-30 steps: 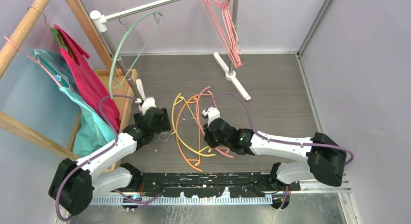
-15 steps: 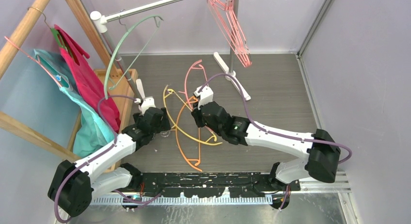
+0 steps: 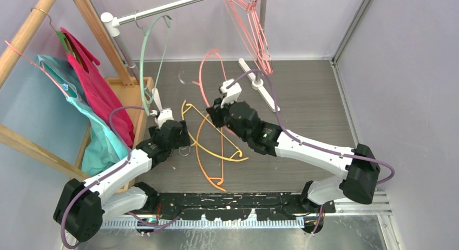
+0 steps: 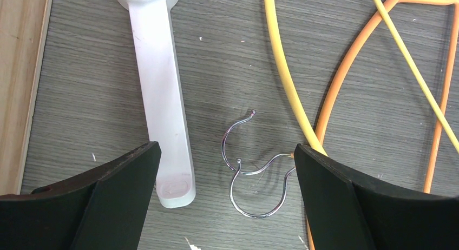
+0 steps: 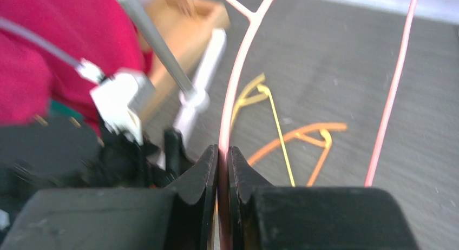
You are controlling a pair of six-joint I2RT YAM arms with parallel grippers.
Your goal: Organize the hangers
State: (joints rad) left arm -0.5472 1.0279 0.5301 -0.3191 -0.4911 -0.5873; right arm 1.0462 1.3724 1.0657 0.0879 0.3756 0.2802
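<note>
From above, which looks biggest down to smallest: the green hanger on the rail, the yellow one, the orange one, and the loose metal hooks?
1. green hanger, though it hangs nearer the camera, so unsure.
2. yellow hanger and orange hanger: about alike.
3. metal hooks: clearly smallest.

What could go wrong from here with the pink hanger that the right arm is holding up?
1. The right pincer pinches the thin pink hanger on one arm only, so it may swivel or slip out.
2. In the top view its hook end points toward the pale green hanger hanging from the rail; the two might tangle.
</note>
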